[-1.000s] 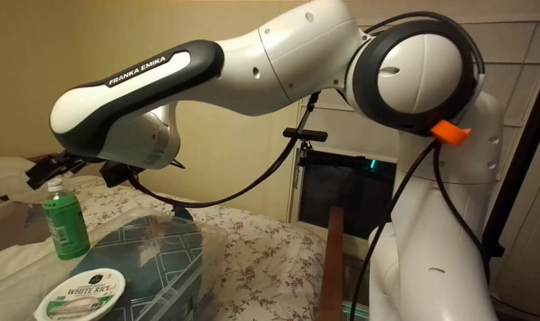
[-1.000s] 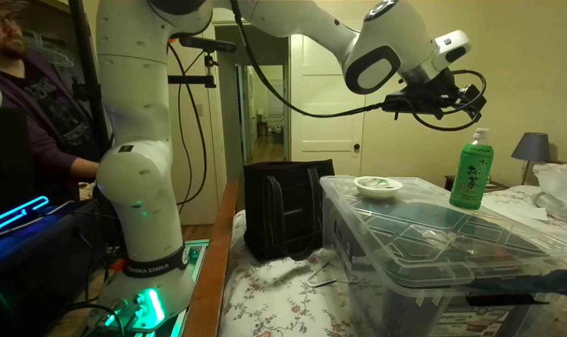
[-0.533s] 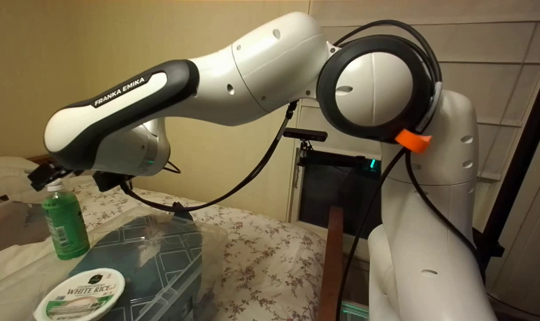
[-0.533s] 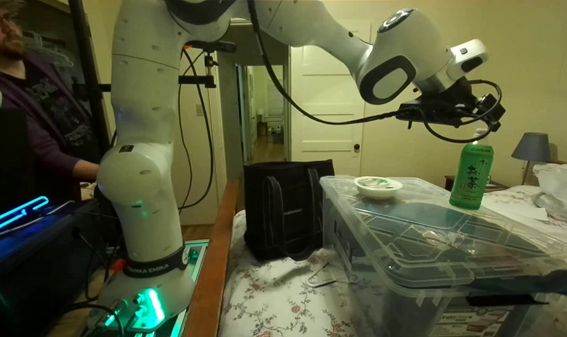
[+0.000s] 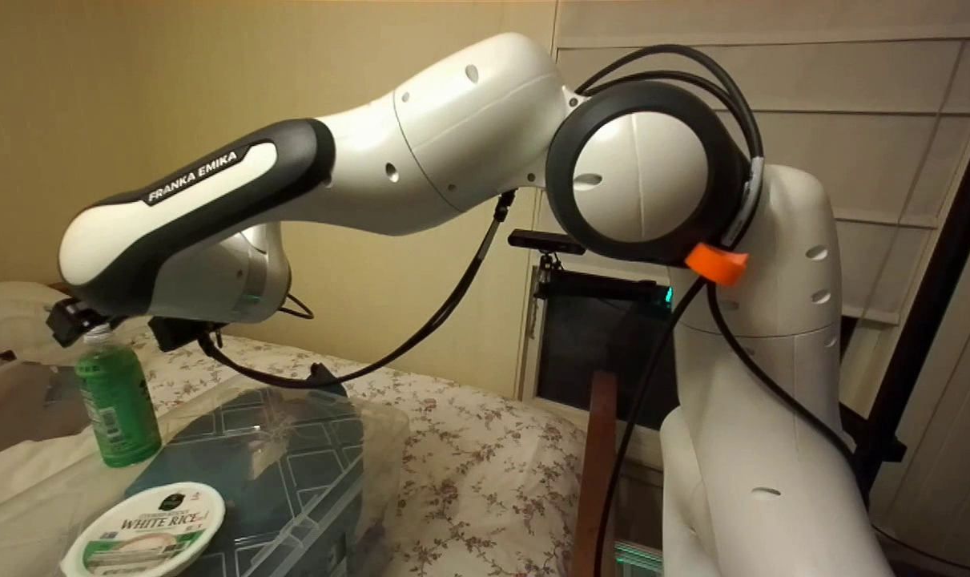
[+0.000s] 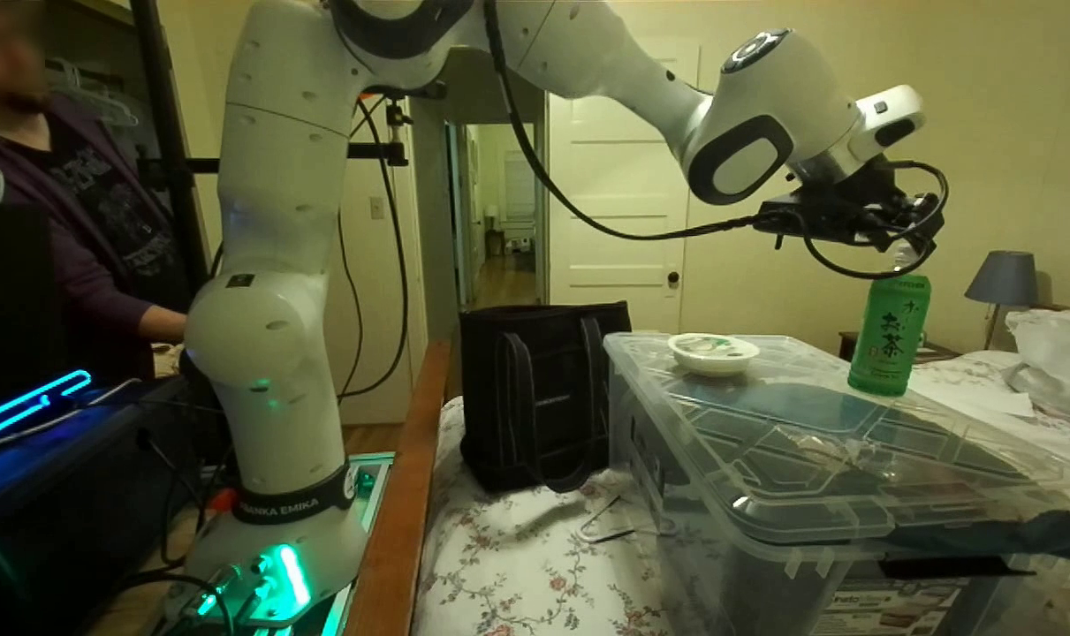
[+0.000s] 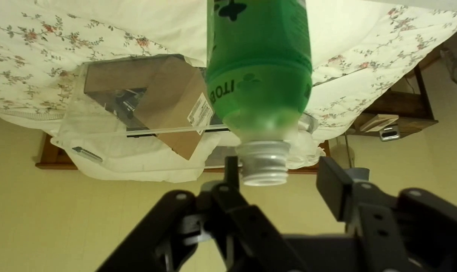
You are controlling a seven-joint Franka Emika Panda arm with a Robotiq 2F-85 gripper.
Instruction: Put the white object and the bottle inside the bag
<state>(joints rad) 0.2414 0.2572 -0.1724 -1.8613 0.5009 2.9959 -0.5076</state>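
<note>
1. Reference: clear plastic storage bin (image 6: 702, 530) with a transparent ribbed lid; a floral-printed bedsheet (image 5: 485, 473) extends beside it.
2. White-capped green plastic bottle (image 6: 891, 340): upright on the bin, near one edge of the lid.
3. Round white bowl (image 5: 144, 529) with a printed rice label: resting on the bin, apart from the bottle.
4. Black fabric tote bag (image 6: 557, 371) with looped straps: standing on the bedsheet, just beside the bin.
5. Black two-fingered gripper (image 7: 279, 179): positioned above the bin, at the top of the bottle. Fingers (image 7: 333, 189) are partly closed and closing. In the wrist view, the cap (image 7: 264, 162) appears between them, closer to one finger; contact cannot be determined.
</note>
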